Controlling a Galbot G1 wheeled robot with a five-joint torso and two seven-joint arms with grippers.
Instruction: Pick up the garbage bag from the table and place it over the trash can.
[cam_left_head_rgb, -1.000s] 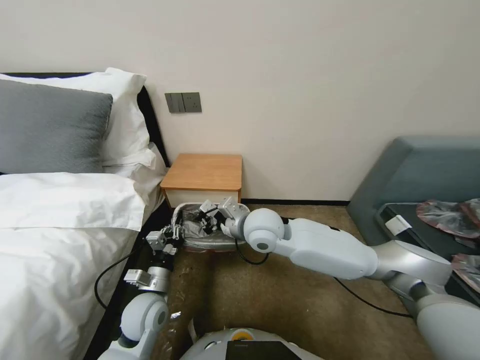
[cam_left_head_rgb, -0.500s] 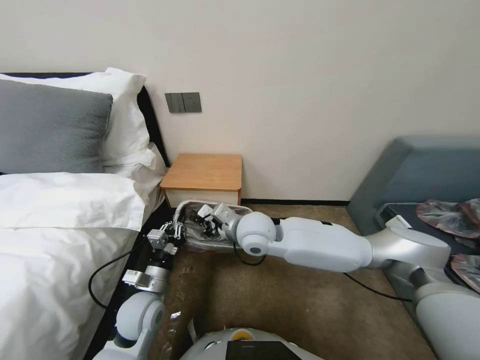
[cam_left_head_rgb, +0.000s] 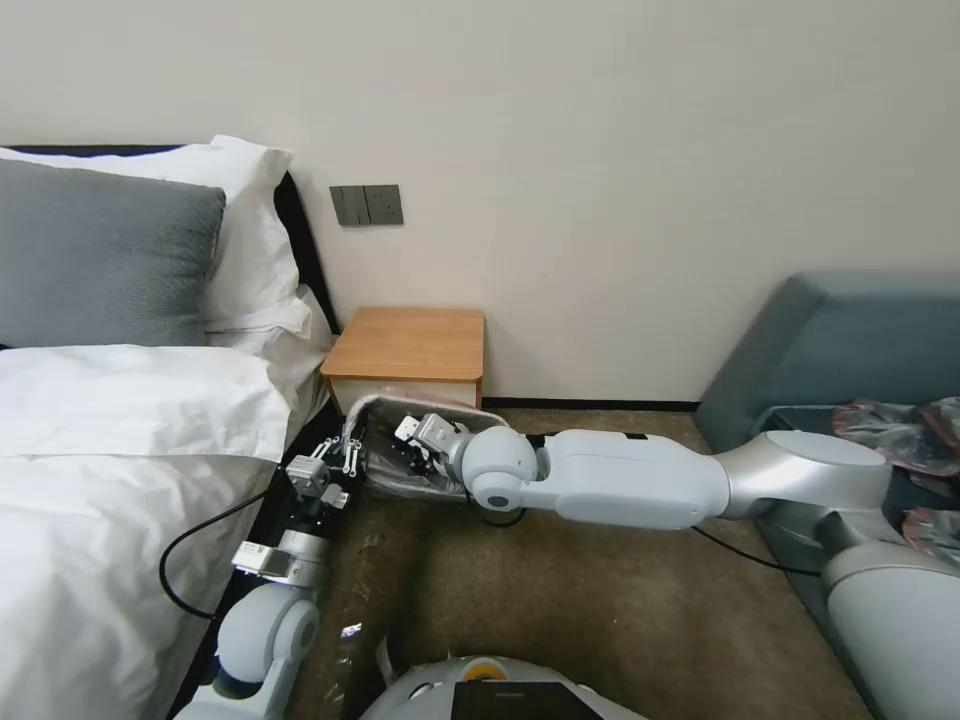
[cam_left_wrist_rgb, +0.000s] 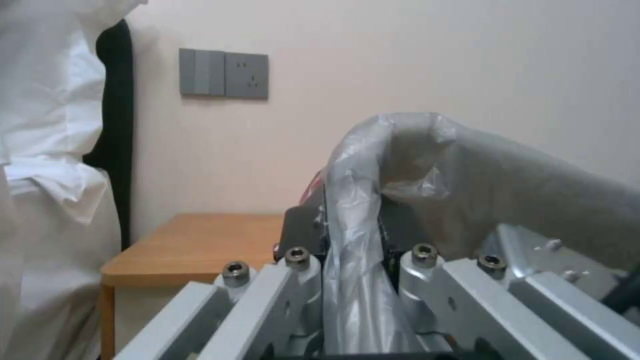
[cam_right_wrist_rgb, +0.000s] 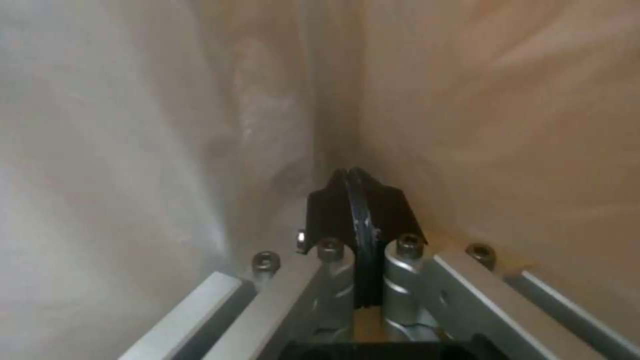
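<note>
The trash can (cam_left_head_rgb: 437, 407) lies tipped on the carpet in front of the table (cam_left_head_rgb: 410, 343), with the grey garbage bag (cam_left_head_rgb: 388, 478) lining its mouth. At the can's near-left rim my left gripper (cam_left_head_rgb: 348, 452) is shut on the bag. In the left wrist view the crinkled garbage bag (cam_left_wrist_rgb: 413, 150) runs between the left gripper's (cam_left_wrist_rgb: 350, 235) fingers, a trace of red rim behind it and the table (cam_left_wrist_rgb: 193, 245) beyond. My right gripper (cam_left_head_rgb: 408, 440) reaches inside the can. The right wrist view shows that right gripper (cam_right_wrist_rgb: 352, 195) shut, its black pads together, deep against the garbage bag (cam_right_wrist_rgb: 167, 125).
A bed (cam_left_head_rgb: 120, 450) with white sheets runs along the left, close to my left arm, and a black cable (cam_left_head_rgb: 190, 550) loops beside it. A blue-grey sofa (cam_left_head_rgb: 850, 330) with more plastic bags (cam_left_head_rgb: 890, 430) stands at the right. Open carpet (cam_left_head_rgb: 560, 620) lies between.
My right arm has stretched left and pushed deeper into the can. The can has tipped, its far rim lifting. My left gripper has risen slightly, still holding the bag.
</note>
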